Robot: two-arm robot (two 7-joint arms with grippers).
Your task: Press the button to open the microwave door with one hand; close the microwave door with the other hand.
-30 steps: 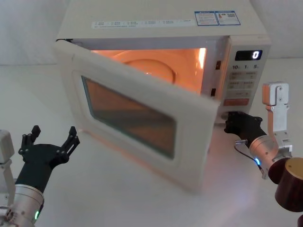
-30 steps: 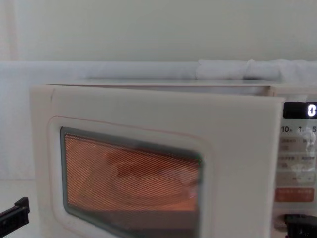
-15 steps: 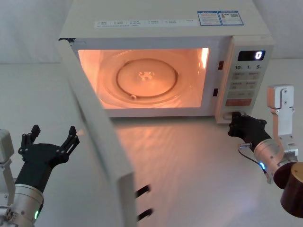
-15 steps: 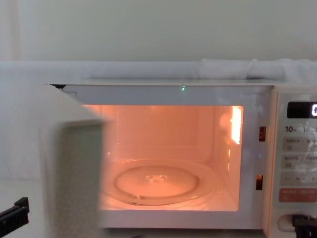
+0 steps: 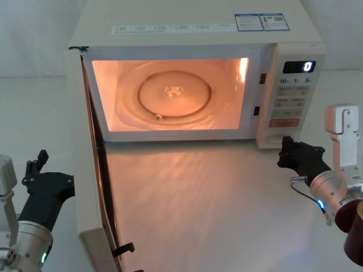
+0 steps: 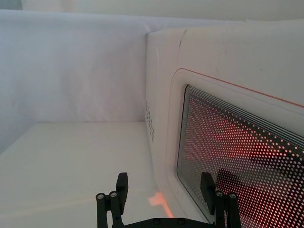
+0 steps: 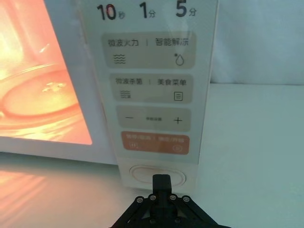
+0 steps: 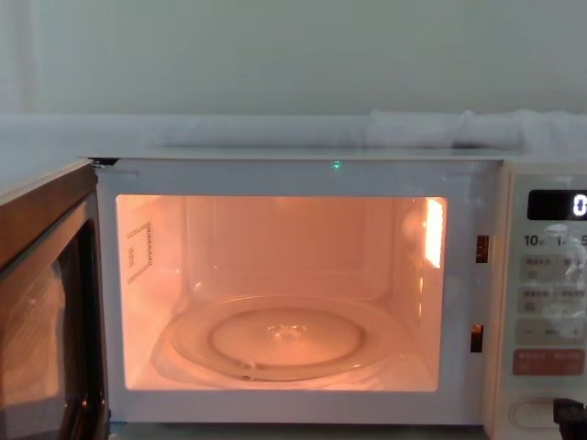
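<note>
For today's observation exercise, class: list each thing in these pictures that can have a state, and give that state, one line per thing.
microwave door: swung fully open toward the robot's left.
cavity light: on, glowing orange.
glass turntable: seated in the cavity, nothing on it.
display: lit, showing 0.
button: not pressed; fingertip just short of it.
right gripper: shut, just before the button.
left gripper: open, facing the door's outer side.
</note>
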